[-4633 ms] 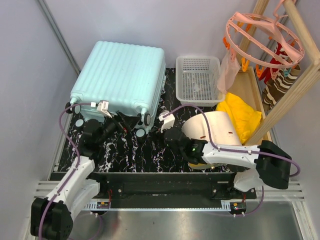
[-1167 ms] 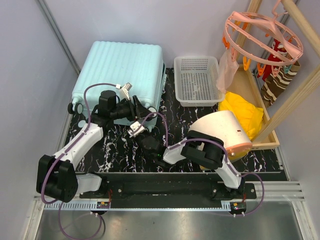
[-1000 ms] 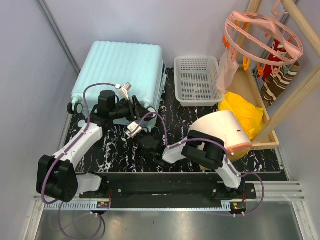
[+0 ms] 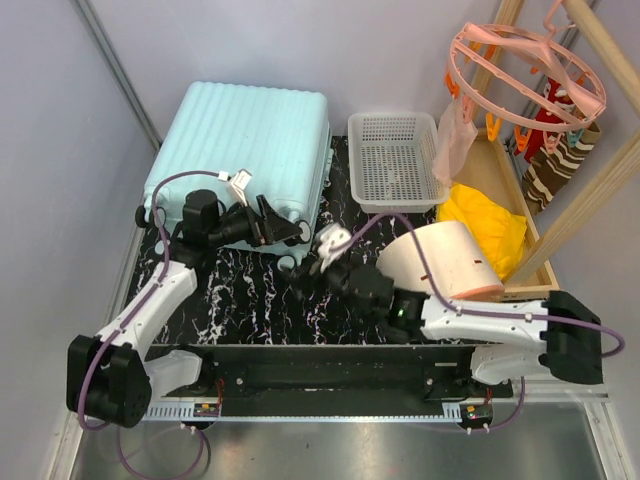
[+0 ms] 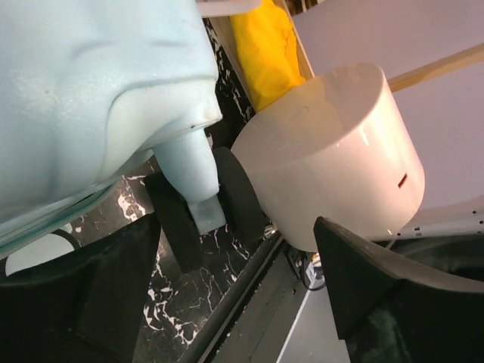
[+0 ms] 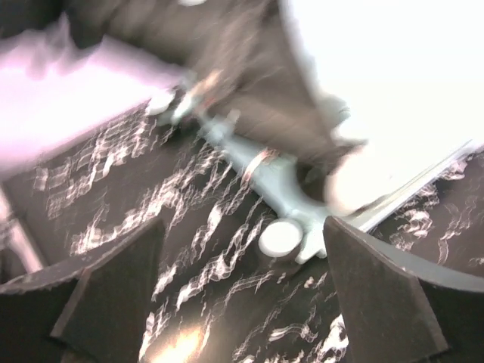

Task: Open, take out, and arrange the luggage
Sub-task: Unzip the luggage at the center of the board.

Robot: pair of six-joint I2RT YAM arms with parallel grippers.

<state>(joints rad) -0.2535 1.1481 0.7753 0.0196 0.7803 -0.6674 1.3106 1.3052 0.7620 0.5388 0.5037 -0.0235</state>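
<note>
I see the mint-blue suitcase [image 4: 240,140] lying closed and flat at the far left of the marbled table [image 4: 250,300], beside the mesh basket [image 4: 395,160]. My left gripper [image 4: 280,225] stands wide around its corner wheel [image 5: 238,193] without gripping it. My right gripper [image 4: 305,272] is spread wide nearby and holds nothing.

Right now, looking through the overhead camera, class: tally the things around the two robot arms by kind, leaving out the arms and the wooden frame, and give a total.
Mint-blue suitcase: 1
White mesh basket: 1
Cream cylinder: 1
Yellow cloth: 1
Pink round hanger: 1
Striped cloth: 1
Red cloth: 1
Pink cloth: 1
Total: 8
</note>
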